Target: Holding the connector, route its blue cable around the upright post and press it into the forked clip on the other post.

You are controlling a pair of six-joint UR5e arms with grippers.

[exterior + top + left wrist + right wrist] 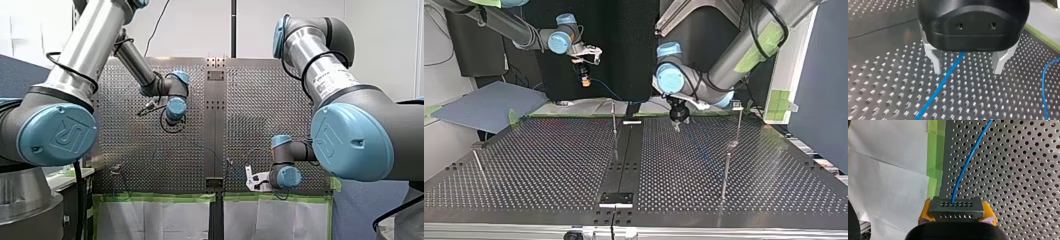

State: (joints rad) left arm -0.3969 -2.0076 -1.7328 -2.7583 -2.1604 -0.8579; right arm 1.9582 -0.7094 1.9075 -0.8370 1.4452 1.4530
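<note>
In the right wrist view my right gripper (957,213) is shut, its yellow pads (925,213) clamping a dark connector (956,205). A blue cable (965,165) leaves the connector and runs off over the perforated plate. In the top view that gripper (584,76) hangs above the table's far edge at the left. My left gripper (967,67) is open just above the plate, and the blue cable (944,81) lies between its metal fingers (934,60) without touching them. It points down at the plate (677,124) right of centre. A post with a clip-like top (737,106) stands to its right.
A thin upright post (614,127) stands near the table's centre seam and another post (726,172) nearer the camera at the right. A leaning rod (478,164) is at the left. Green tape (935,157) edges the plate, with white sheeting beyond. A second loop of cable (1045,82) lies beside the left gripper.
</note>
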